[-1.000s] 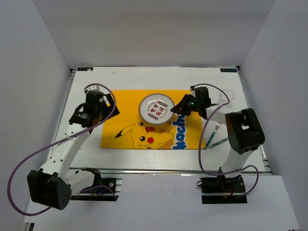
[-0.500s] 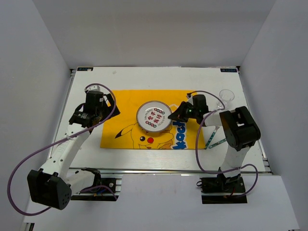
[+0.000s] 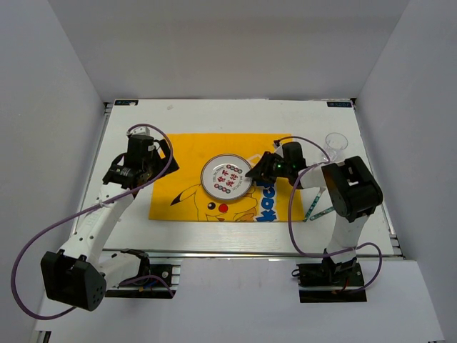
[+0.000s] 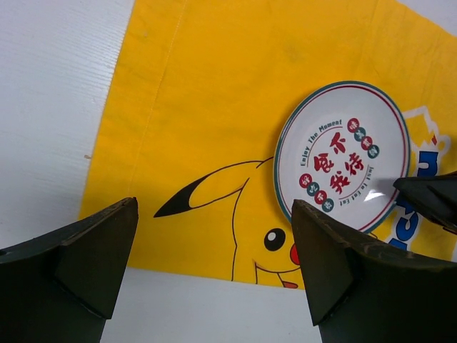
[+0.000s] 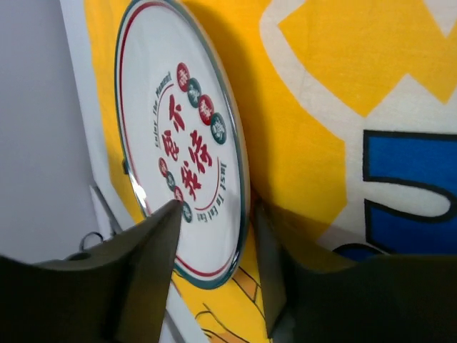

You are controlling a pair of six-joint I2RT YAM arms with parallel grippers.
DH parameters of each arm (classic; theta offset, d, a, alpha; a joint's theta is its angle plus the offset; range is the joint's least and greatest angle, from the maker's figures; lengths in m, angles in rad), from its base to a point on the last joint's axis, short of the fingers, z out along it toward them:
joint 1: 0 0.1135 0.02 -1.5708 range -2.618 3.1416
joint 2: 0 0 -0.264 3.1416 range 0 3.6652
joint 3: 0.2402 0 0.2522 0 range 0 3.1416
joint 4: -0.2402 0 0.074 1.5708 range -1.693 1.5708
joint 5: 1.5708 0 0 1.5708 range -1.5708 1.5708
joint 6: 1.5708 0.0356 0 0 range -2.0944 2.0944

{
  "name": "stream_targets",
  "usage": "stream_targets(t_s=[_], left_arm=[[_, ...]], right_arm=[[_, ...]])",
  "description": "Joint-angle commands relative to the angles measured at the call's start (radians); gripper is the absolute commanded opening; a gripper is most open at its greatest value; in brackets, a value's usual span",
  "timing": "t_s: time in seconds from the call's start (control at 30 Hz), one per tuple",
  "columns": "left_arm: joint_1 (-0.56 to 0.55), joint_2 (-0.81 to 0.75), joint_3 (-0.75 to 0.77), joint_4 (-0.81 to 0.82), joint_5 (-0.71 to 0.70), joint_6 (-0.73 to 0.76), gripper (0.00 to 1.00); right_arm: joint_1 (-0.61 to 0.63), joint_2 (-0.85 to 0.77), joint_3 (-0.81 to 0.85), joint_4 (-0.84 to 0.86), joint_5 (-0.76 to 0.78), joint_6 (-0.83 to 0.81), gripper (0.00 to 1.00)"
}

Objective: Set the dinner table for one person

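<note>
Your dinner table (image 3: 193, 118) is the white top running from the side walls to the metal rail (image 3: 214, 251) at its near edge. A yellow placemat (image 3: 187, 153) covers its middle. The plate (image 3: 227, 177) lies flat on the placemat, near its centre. Your right gripper (image 3: 258, 170) reaches in low from the right, its fingers a little apart, one over the plate's right rim and one just outside it. Behind that arm, a clear glass (image 3: 335, 141) stands at the far right and cutlery (image 3: 323, 212) lies on bare table, partly hidden by the arm. A purple cable (image 3: 293, 214) loops down toward the rail. Your left gripper (image 3: 143, 158) hangs spread wide over the placemat's far left corner, well apart from the plate. You have bare white strips along the far, left and near edges.
</note>
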Motion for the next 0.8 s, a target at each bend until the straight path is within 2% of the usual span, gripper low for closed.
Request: stream_targets(t_s=[0.0, 0.1, 0.17, 0.27, 0.3, 0.33, 0.4, 0.43, 0.5, 0.53, 0.6, 0.63, 0.77], left_arm=[[0.002, -0.004, 0.01, 0.012, 0.016, 0.009, 0.98], [0.002, -0.002, 0.01, 0.012, 0.018, 0.011, 0.98], [0.002, -0.005, 0.01, 0.012, 0.018, 0.011, 0.98], [0.002, -0.005, 0.011, 0.009, 0.013, 0.011, 0.98], [0.002, -0.005, 0.011, 0.008, 0.009, 0.011, 0.98], [0.002, -0.005, 0.013, 0.005, 0.006, 0.011, 0.98], [0.002, -0.004, 0.016, 0.0, -0.002, 0.012, 0.98], [0.002, -0.002, 0.019, -0.001, -0.004, 0.012, 0.98], [0.002, 0.004, 0.021, -0.004, -0.001, 0.014, 0.98], [0.002, 0.005, 0.022, -0.006, 0.001, 0.015, 0.98], [0.002, 0.008, 0.025, -0.009, 0.004, 0.017, 0.98], [0.002, 0.01, 0.025, -0.011, 0.004, 0.017, 0.98], [0.002, 0.01, 0.025, -0.012, 0.01, 0.02, 0.98]], right_arm=[[0.001, -0.03, 0.008, 0.052, -0.015, -0.012, 0.56], [0.002, -0.094, 0.008, 0.003, 0.005, -0.038, 0.89], [-0.001, -0.155, 0.02, -0.048, 0.049, -0.072, 0.89], [-0.009, -0.247, 0.063, -0.227, 0.197, -0.128, 0.89], [-0.01, -0.273, 0.081, -0.352, 0.251, -0.168, 0.89], [-0.009, -0.318, 0.126, -0.412, 0.37, -0.187, 0.89], [-0.016, -0.346, 0.178, -0.532, 0.484, -0.236, 0.89], [-0.036, -0.344, 0.262, -0.665, 0.618, -0.244, 0.89], [-0.062, -0.315, 0.371, -0.788, 0.704, -0.276, 0.89], [-0.108, -0.266, 0.49, -0.912, 0.771, -0.28, 0.89], [-0.133, -0.219, 0.604, -1.015, 0.834, -0.291, 0.89], [-0.183, -0.165, 0.713, -1.102, 0.901, -0.29, 0.89], [-0.301, -0.048, 0.893, -1.224, 0.972, -0.293, 0.89]])
